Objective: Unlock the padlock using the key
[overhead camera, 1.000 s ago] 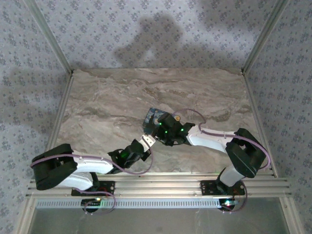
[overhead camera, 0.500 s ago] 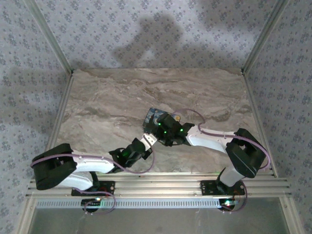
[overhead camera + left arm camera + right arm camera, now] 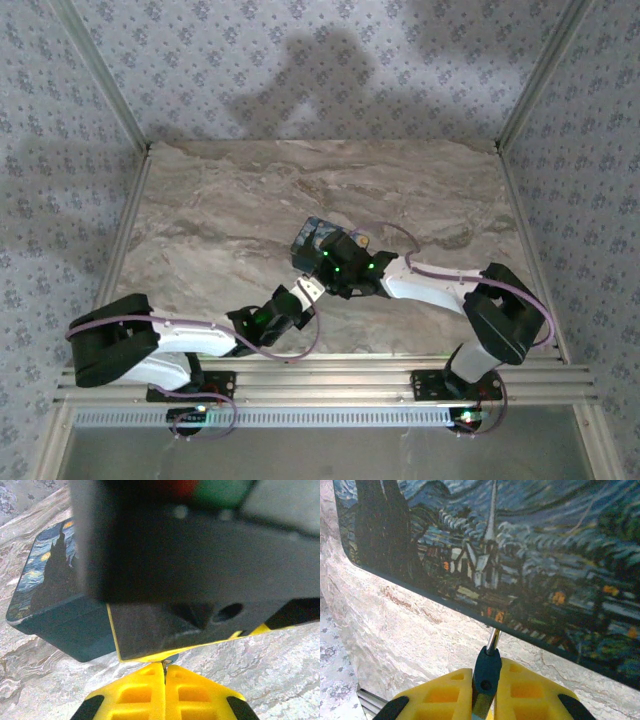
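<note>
Key (image 3: 488,661), blue plastic head, bright metal shaft: clamped by its head between the yellow fingers (image 3: 445,692) of the right gripper (image 3: 486,677), whose jaws are closed tight on it. In the right wrist view the shaft is pointed toward 12 o'clock. Its tip is met by the lower edge of the painted box's lid. Whether the tip is seated in a keyway cannot be told.

Painted box, deep rectangular dark-blue body with rounded corners, top face printed with a swirling night-sky painting: laid flat on the marble-patterned table (image 3: 200,220), close to the table's centre in the top view. The right gripper is placed at about 4 o'clock of it, at its near edge.

Left gripper (image 3: 164,674), yellow fingers: the jaws are seen pressed together, pad against pad. A thin dark sliver is visible at the seam near the tips, and what it is cannot be made out. In the top view this gripper is found at 6 o'clock of the painted box, just beside the right gripper. In the left wrist view the painted box is seen at 9 o'clock.
</note>
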